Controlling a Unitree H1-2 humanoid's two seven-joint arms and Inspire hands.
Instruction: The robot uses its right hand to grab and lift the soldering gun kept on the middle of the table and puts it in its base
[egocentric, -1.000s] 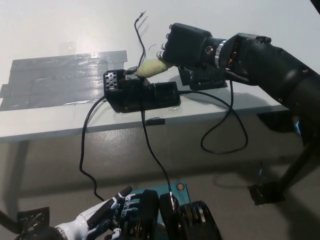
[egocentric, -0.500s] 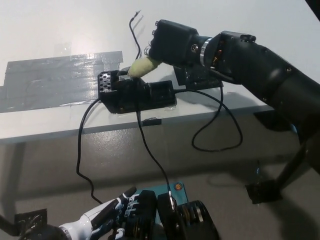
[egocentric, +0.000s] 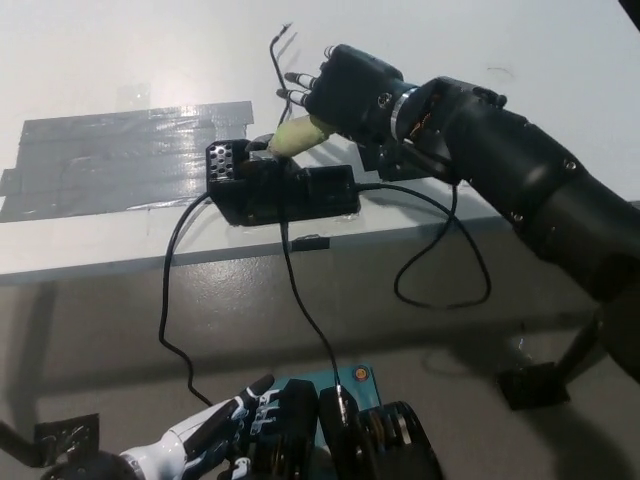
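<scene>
The pale yellow-handled soldering gun (egocentric: 296, 136) lies tilted with its front end in the black boxy soldering base (egocentric: 280, 188), which sits near the front edge of the white tabletop (egocentric: 120, 60). The black right hand (egocentric: 345, 90) rests over the handle's rear, fingers (egocentric: 300, 78) spread and released. A grey duct-tape patch (egocentric: 110, 160) lies left of the base. The white left hand (egocentric: 205, 435) hangs nearer the camera than the base, fingers loosely apart.
</scene>
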